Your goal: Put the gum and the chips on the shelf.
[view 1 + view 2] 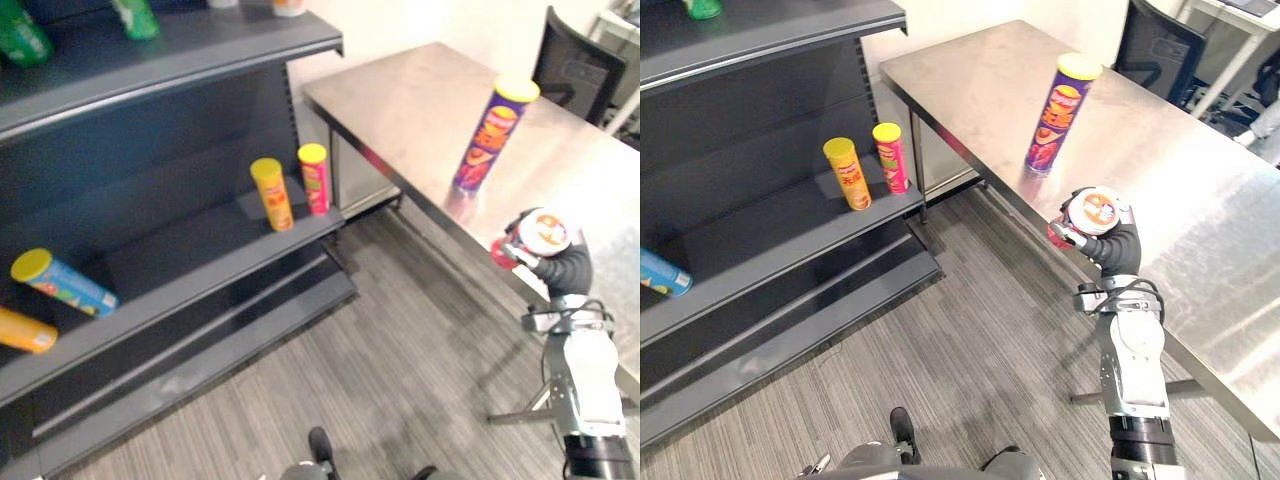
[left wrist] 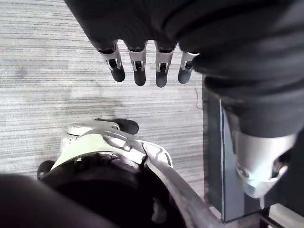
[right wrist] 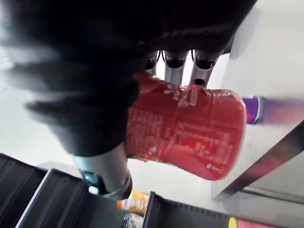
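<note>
Fingers (image 3: 175, 61) of right hand (image 1: 1112, 248) curled tight round red gum tub (image 1: 1095, 213), held up just off table (image 1: 1200, 190) near edge. Purple chips can (image 1: 1055, 112) stands upright on table, near same edge. Shelf (image 1: 790, 245) well apart. Left hand (image 2: 139, 66) hangs over floor (image 2: 57, 71), fingers loose, holding nothing.

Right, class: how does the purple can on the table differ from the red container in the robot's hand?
The purple can is tall and slim; the red container is short and squat. The purple can stands upright on the table; the red container is tipped, gripped in the right hand. Both are round, lidded packs.
</note>
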You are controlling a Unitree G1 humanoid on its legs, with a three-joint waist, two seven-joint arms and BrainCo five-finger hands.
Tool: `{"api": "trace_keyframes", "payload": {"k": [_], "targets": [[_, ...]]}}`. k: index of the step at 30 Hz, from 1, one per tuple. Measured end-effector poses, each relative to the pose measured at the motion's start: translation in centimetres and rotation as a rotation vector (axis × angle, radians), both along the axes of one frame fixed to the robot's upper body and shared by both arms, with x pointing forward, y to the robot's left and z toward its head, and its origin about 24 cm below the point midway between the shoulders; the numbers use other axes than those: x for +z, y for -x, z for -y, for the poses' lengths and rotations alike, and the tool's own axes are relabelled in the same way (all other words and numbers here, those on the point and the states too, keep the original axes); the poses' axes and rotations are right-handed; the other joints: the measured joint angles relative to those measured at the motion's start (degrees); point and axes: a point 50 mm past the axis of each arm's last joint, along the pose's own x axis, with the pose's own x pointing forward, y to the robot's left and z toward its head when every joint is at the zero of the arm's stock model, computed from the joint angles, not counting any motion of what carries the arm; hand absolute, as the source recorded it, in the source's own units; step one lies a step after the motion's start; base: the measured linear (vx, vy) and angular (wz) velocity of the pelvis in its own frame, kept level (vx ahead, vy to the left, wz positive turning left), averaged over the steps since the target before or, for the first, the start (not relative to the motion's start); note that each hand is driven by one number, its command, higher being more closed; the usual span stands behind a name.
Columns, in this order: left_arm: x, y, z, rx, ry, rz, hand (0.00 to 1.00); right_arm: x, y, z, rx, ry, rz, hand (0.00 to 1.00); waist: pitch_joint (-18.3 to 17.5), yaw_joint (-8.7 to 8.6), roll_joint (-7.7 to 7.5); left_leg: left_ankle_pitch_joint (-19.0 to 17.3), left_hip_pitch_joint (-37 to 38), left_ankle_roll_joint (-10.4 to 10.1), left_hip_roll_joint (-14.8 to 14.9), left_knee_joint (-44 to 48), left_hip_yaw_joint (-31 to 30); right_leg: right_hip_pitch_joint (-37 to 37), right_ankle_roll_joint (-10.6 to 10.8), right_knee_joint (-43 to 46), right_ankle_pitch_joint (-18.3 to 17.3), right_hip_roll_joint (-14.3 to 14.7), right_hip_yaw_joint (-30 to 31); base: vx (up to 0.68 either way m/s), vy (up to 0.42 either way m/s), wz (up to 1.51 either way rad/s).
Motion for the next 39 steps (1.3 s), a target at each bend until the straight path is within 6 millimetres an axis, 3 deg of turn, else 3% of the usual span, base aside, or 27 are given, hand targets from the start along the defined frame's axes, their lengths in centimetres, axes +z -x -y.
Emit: {"api": "trace_keyframes", "payload": {"k": [4, 9, 10, 12, 13, 14, 15, 16, 18, 21, 23, 25, 27, 32, 39], "targets": [[0.2, -0.8, -0.1, 0.035, 0.012, 0.043, 0.0, 0.7, -0.7, -1.7, 0.1, 0.036, 0.026, 1.0, 1.6, 1.7, -0.57, -0.6, 0.0, 0.1, -0.5, 0.1, -0.5, 0.2, 0.0, 1.3, 0.0, -1.1, 0.0, 0.05, -0.017, 0.15], [0.3, -1.3, 0.0, 0.075, 0.036, 0.08, 0.0, 0.9, -1.2, -4.1, 0.244, 0.083, 0.029, 1.0, 3.9, 3.51, -0.65, -9.7, -4.0, 1.2, 0.8, 13.6, -1.4, 2.6, 1.5, 3.1, 1.3, -3.3, -0.1, 0.03, 0.029, 0.11], [0.3, -1.4, 0.2, 0.076, 0.038, 0.085, 0.0, 0.8, -1.2, -4.7, 0.288, 0.098, 0.025, 1.0, 4.2, 3.93, -0.2, -11.2, -4.3, 1.6, 1.6, 15.8, -1.6, 2.6, 0.6, 4.8, 3.0, -3.7, -0.1, 0.08, 0.103, 0.04], [0.4, -1.8, 0.3, 0.08, 0.034, 0.105, 0.0, 0.5, -1.2, -5.4, 0.347, 0.106, 0.018, 1.0, 4.4, 4.46, 0.56, -12.4, -4.1, 2.0, 2.5, 17.1, -2.6, 1.5, -3.1, 9.7, 7.3, -5.1, 0.1, 0.08, 0.134, 0.13], [0.6, -2.2, 0.1, 0.085, 0.024, 0.121, 0.0, 0.5, -1.1, -5.7, 0.373, 0.104, 0.018, 1.0, 4.4, 4.42, 0.75, -12.6, -4.0, 2.2, 2.7, 17.4, -3.5, 0.4, -6.1, 12.5, 9.9, -5.8, 1.6, 0.17, 0.186, 0.47], [0.9, -2.9, -0.2, 0.09, 0.009, 0.146, 0.0, 0.3, -1.1, -6.3, 0.402, 0.1, 0.021, 1.0, 4.7, 4.36, 1.13, -12.6, -4.0, 2.3, 2.6, 17.8, -6.3, -3.3, -7.3, 15.9, 9.9, -4.8, 9.9, 0.2, 0.197, 0.78], [1.1, -3.4, -0.4, 0.087, -0.001, 0.157, 0.0, 0.1, -1.1, -6.7, 0.408, 0.073, 0.019, 1.0, 4.6, 4.18, 0.98, -12.5, -4.1, 2.8, 2.4, 17.7, -9.0, -4.5, -4.4, 14.8, 4.5, -0.6, 16.7, 0.16, 0.13, 0.72], [1.1, -3.5, -0.5, 0.085, -0.003, 0.16, 0.0, 0.0, -1.1, -6.8, 0.408, 0.065, 0.019, 1.0, 4.6, 4.11, 0.99, -12.4, -4.0, 2.8, 2.2, 17.6, -9.6, -4.8, -3.7, 14.2, 3.1, 0.6, 18.5, 0.09, 0.078, 0.96], [1.2, -4.4, -0.6, 0.073, -0.004, 0.171, 0.0, -0.3, -1.0, -7.0, 0.406, 0.036, 0.011, 1.0, 4.6, 3.48, 0.79, -12.4, -4.1, 3.0, -0.9, 17.3, -15.3, -6.3, -0.7, 8.3, -1.8, 7.4, 28.8, 0.12, 0.062, 1.27], [0.8, -4.2, 0.0, 0.039, 0.016, 0.142, 0.0, -1.3, -0.4, -7.6, 0.429, 0.036, -0.024, 1.0, 4.2, 2.7, 0.2, -12.5, -3.8, 3.0, -5.4, 17.2, -20.1, -11.2, -0.2, 4.8, -2.3, 10.1, 38.8, 0.17, 0.031, 1.33], [0.6, -4.1, 0.2, 0.047, 0.032, 0.127, 0.0, -2.2, 0.2, -7.4, 0.425, 0.029, -0.06, 1.0, 4.3, 2.57, 0.39, -12.6, -3.3, 2.7, -6.8, 17.8, -23.3, -12.2, -0.2, 3.1, -2.2, 11.2, 42.0, 0.16, -0.037, 1.04], [0.5, -3.7, 0.2, 0.064, 0.03, 0.113, 0.0, -2.5, 0.3, -7.3, 0.423, 0.026, -0.072, 1.0, 4.1, 2.67, 0.05, -13.0, -2.4, 2.2, -7.1, 18.3, -24.9, -11.2, 0.8, -0.2, -1.1, 11.6, 41.2, 0.19, -0.119, 0.76], [0.5, -3.5, -0.1, 0.068, 0.025, 0.107, 0.0, -2.3, 0.3, -7.3, 0.43, 0.006, -0.058, 1.0, 3.6, 2.65, -0.75, -13.7, -2.4, 1.0, -7.0, 19.4, -24.6, -9.6, 0.4, -4.1, 2.2, 11.9, 40.6, 0.17, -0.152, 0.36], [0.5, -3.6, 0.0, 0.085, 0.035, 0.12, 0.0, -1.7, 0.0, -7.2, 0.422, -0.01, -0.035, 1.0, 3.2, 2.11, -0.12, -15.2, -3.1, -1.6, -2.5, 19.3, -23.4, -7.5, -0.7, -9.5, 2.6, 16.3, 39.2, 0.1, -0.188, -0.04], [0.5, -3.8, 0.0, 0.071, 0.029, 0.122, 0.0, -2.4, 0.3, -6.9, 0.402, -0.02, -0.06, 1.0, 3.0, 0.3, 0.26, -14.4, -1.8, -2.3, -1.7, 16.3, -23.3, -6.1, -1.1, -10.7, 2.4, 16.9, 38.2, 0.0, -0.055, 0.05]]}}
